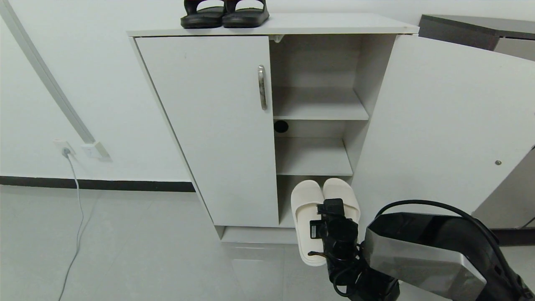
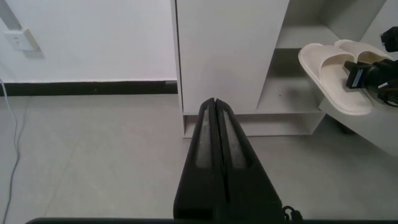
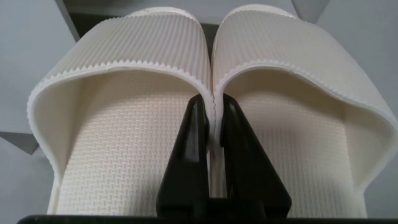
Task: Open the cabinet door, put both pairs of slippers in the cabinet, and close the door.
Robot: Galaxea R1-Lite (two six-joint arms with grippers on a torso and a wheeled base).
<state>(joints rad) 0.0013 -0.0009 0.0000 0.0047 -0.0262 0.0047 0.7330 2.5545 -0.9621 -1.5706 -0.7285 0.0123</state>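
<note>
A white cabinet (image 1: 342, 28) stands against the wall with its left door (image 1: 209, 125) shut and its right door (image 1: 439, 125) swung open. My right gripper (image 1: 332, 209) is shut on the pair of white slippers (image 1: 307, 205), pinching their two inner walls together (image 3: 213, 106). The white slippers (image 3: 124, 124) hang toes-first at the mouth of the bottom compartment (image 1: 286, 200), heels sticking out over the floor. A pair of black slippers (image 1: 225, 14) rests on the cabinet top. My left gripper (image 2: 214, 102) is shut on nothing, well above the floor, left of the white slippers (image 2: 336, 68).
Two bare shelves (image 1: 317, 104) lie above the bottom compartment. A metal handle (image 1: 262, 88) is on the shut door. A wall socket (image 1: 64, 148) and grey cable (image 1: 77, 217) are at the left. Dark grey furniture (image 1: 468, 27) stands behind the open door. Open tiled floor (image 1: 146, 251) lies front left.
</note>
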